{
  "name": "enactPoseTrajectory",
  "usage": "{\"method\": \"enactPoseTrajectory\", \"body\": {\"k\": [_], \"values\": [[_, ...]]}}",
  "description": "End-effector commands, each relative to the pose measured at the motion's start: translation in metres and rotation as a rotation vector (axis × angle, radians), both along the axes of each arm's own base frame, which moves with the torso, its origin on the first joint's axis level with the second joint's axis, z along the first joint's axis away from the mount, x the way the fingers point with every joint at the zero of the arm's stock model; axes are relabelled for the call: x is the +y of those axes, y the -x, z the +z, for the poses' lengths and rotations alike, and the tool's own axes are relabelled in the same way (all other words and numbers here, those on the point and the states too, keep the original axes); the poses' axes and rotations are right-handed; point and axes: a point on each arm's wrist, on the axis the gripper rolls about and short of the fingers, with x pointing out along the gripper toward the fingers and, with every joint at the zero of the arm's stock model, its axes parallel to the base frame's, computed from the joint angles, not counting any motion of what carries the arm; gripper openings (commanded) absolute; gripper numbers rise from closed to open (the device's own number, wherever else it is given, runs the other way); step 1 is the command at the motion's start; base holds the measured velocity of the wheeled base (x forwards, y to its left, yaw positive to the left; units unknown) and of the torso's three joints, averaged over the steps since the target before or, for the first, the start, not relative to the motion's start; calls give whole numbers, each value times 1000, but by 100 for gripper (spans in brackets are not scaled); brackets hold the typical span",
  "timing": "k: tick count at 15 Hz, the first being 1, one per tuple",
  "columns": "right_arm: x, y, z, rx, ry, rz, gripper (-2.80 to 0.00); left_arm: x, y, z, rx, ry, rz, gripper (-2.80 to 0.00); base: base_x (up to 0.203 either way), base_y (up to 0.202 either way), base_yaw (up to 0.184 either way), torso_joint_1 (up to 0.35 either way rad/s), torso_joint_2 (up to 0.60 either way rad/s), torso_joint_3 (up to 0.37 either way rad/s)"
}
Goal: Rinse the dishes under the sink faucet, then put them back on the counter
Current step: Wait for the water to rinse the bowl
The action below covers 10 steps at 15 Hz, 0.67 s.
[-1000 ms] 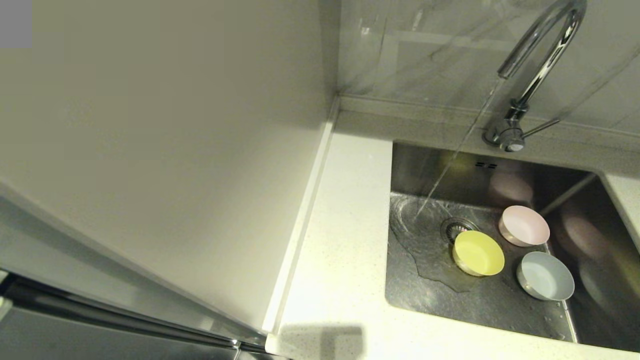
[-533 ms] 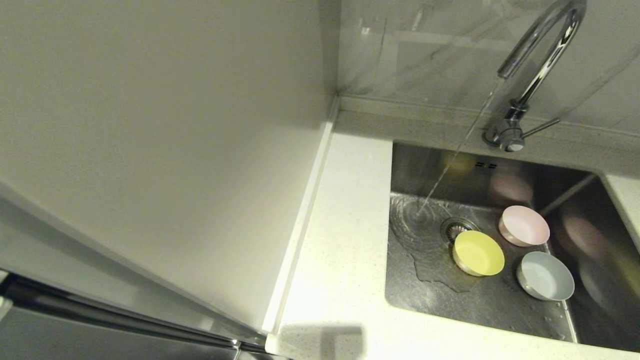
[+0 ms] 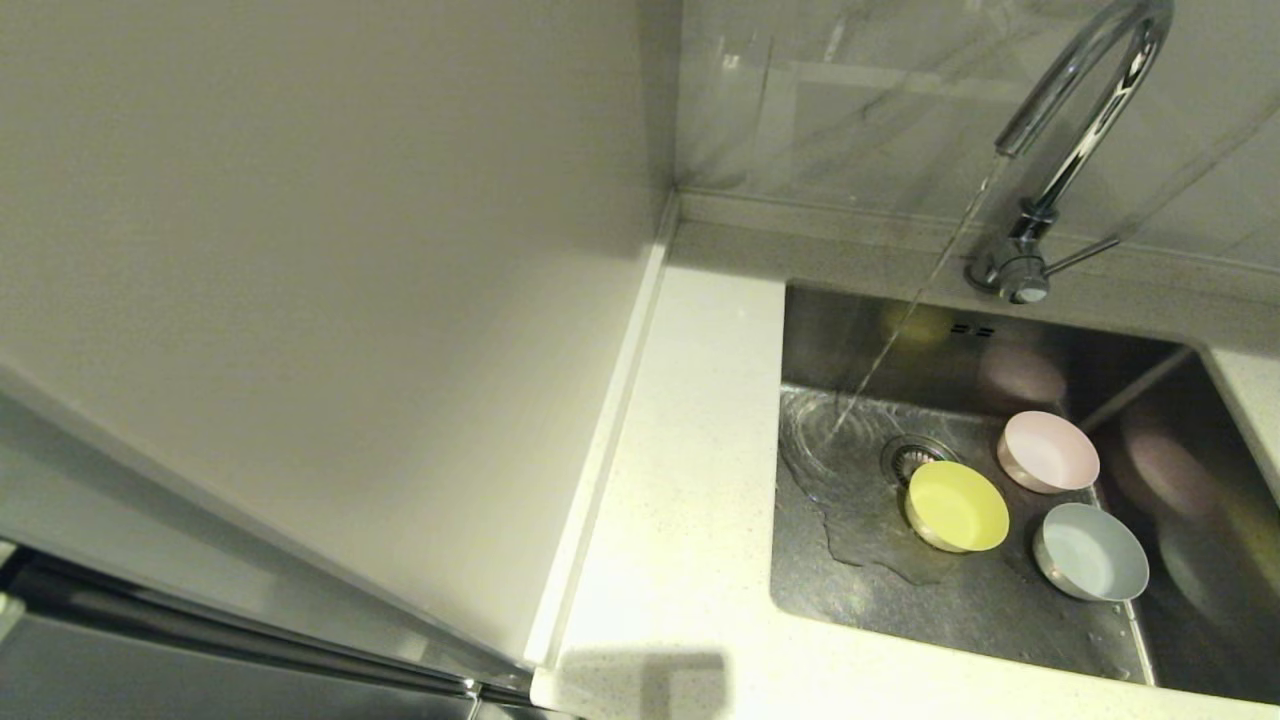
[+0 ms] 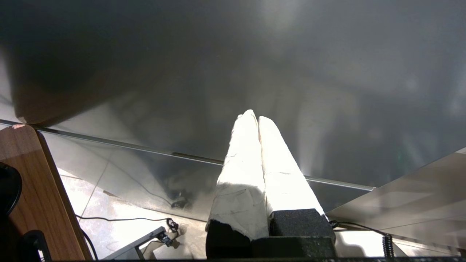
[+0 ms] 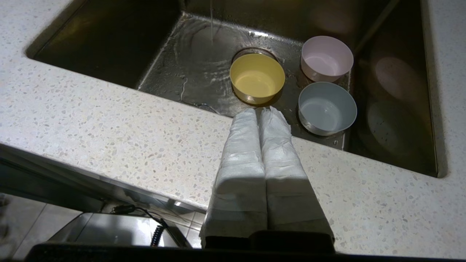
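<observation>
1. In the sink (image 3: 850, 580), three dishes (image 3: 957, 506) sit right of the faucet (image 3: 1080, 130) stream; none catches water.
2. Left gripper (image 4: 257, 120), fingers together, points at a dark panel, off the counter.
3. Right gripper (image 5: 260, 113), fingers together, hovers over the counter (image 5: 109, 120) edge; wet bowls could slip.

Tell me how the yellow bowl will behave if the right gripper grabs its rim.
The yellow bowl looks rigid and probably light. It sits on the wet floor of the sink beside the running stream, so it may be slippery and slide. The right gripper is shut above the counter edge.
</observation>
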Motion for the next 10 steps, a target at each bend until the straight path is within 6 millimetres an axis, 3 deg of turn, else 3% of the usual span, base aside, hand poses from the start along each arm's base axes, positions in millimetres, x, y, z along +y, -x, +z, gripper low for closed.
{"method": "enactPoseTrajectory", "body": {"k": [1,10], "values": [[0,0,0,1,1,0,-280,0,0,-1,3,1,0,-280,0,0,0,0,0,0],[0,0,0,1,1,-1,-280,0,0,-1,3,1,0,-280,0,0,0,0,0,0]]}}
